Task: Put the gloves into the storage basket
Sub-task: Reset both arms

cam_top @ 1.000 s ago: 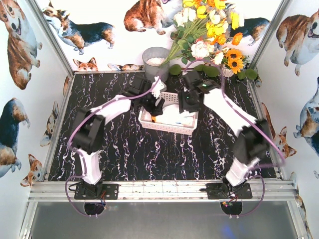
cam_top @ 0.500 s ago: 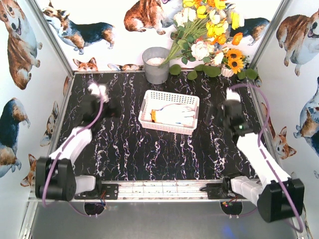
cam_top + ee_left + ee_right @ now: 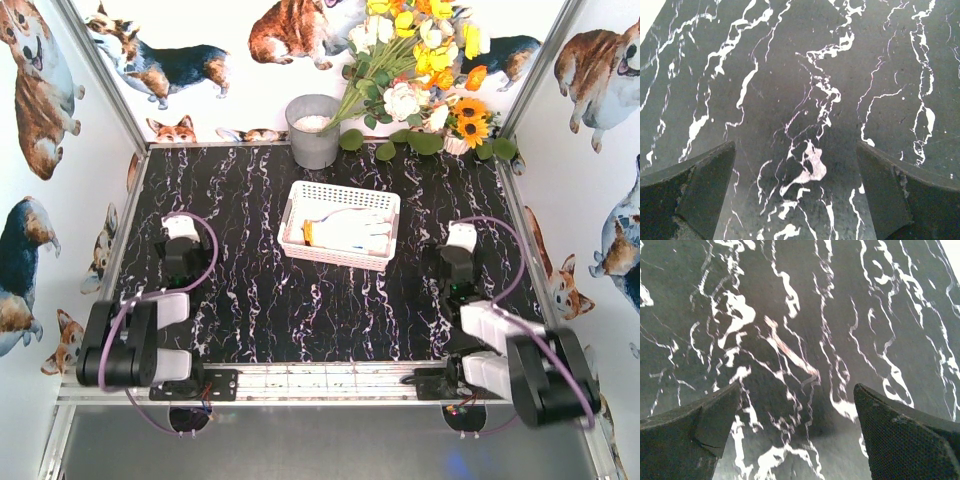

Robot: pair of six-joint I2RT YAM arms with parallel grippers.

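Note:
The white lattice storage basket (image 3: 300, 203) stands at the table's middle back. Cream-white gloves (image 3: 350, 232) with an orange cuff edge lie inside it. My left gripper (image 3: 181, 262) is folded back low at the near left, far from the basket. It is open, with only black marble between its dark fingers (image 3: 700, 195). My right gripper (image 3: 456, 268) is folded back at the near right, also open over bare marble, its fingers (image 3: 900, 435) wide apart. Neither wrist view shows the basket or a glove.
A grey round metal bucket (image 3: 313, 130) stands behind the basket at the back. A bunch of artificial flowers (image 3: 425, 70) leans over the back right corner. Walls printed with dogs close in the black marble table (image 3: 250, 290) on three sides.
Both arms have pulled back from over the basket to folded poses near their bases. Both grippers have opened wider. The gloves stay in the basket.

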